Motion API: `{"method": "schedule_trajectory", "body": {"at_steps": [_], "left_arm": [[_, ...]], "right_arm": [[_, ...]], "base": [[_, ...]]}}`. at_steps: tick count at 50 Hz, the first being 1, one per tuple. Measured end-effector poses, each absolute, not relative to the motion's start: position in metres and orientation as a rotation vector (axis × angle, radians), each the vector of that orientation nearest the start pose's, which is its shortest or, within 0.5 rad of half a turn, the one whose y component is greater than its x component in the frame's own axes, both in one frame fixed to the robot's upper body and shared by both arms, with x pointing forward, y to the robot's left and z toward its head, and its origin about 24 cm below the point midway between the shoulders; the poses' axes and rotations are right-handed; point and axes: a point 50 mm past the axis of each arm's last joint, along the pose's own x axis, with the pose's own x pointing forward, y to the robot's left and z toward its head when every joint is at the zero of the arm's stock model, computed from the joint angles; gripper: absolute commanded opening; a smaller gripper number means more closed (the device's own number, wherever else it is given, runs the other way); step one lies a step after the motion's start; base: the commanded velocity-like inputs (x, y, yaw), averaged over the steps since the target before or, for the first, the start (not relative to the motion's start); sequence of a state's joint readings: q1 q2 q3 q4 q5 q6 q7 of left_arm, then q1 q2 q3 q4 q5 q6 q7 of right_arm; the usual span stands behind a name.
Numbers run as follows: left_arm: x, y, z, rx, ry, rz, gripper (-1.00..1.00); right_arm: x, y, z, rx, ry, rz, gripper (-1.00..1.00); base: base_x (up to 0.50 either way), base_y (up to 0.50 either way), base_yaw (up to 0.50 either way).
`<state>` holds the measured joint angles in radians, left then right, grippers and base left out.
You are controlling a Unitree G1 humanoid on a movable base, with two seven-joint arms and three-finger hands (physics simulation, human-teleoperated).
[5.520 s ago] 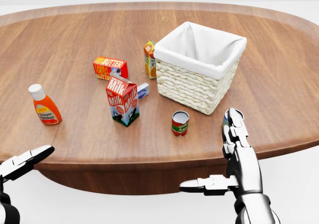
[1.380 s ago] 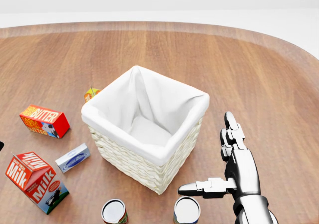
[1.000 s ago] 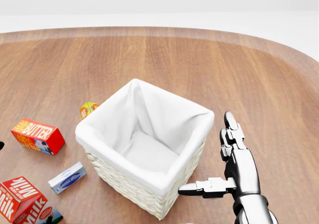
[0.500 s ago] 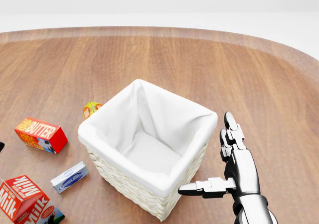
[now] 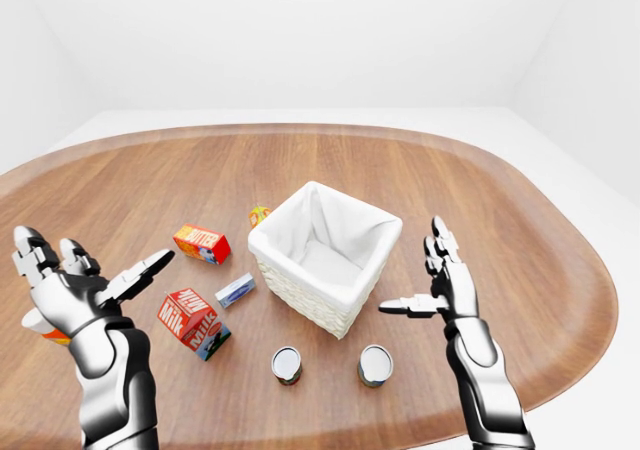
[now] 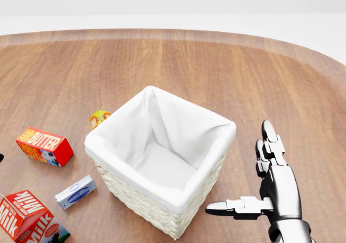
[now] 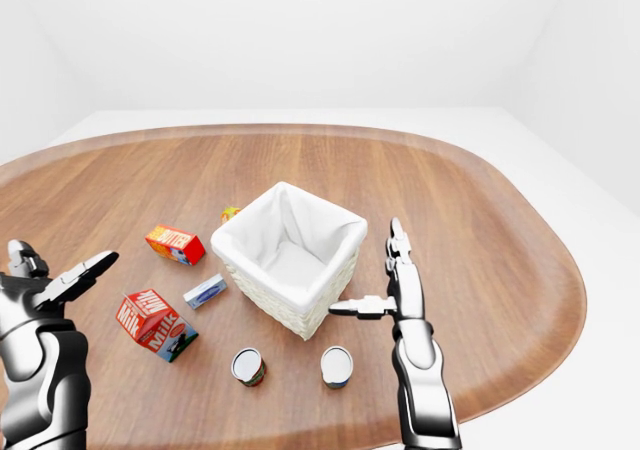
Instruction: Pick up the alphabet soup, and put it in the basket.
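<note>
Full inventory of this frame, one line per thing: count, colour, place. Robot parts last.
table: 1, brown wood, oval, in all views.
basket: 1, cream wicker with white liner, centre of left-eye view, empty.
cans: 2, silver tops, upright below the basket; the second to its right. Labels too small to read.
milk carton: 1, red and white, standing left of the cans.
butter box: 1, red and orange, left of basket.
small box: 1, pale blue-white, between milk and basket.
small carton: 1, orange-yellow, partly hidden behind the basket's left corner.
orange item: 1, mostly hidden behind left hand.
left hand: silver, open, raised at left.
right hand: silver, open, right of basket.
</note>
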<state>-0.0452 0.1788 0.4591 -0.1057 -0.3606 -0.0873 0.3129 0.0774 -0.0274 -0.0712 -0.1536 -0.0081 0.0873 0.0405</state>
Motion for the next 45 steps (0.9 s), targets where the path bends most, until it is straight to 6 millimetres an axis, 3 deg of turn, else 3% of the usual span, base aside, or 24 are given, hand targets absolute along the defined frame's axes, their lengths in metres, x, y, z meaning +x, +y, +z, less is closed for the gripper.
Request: {"method": "schedule_trajectory", "body": {"at_steps": [13,45], "left_arm": [[0.229,0.299,0.099,-0.203,-0.302,0.715,1.00],[0.231,0.299,0.096,-0.199,-0.286,0.716,1.00]], "right_arm": [[0.227,-0.181,0.061,-0.079,-0.026,-0.050,1.00],[0.214,-0.181,0.053,-0.149,0.016,-0.054,1.00]], "base": [[0.00,0.00,0.00],[0.00,0.00,0.00]]}}
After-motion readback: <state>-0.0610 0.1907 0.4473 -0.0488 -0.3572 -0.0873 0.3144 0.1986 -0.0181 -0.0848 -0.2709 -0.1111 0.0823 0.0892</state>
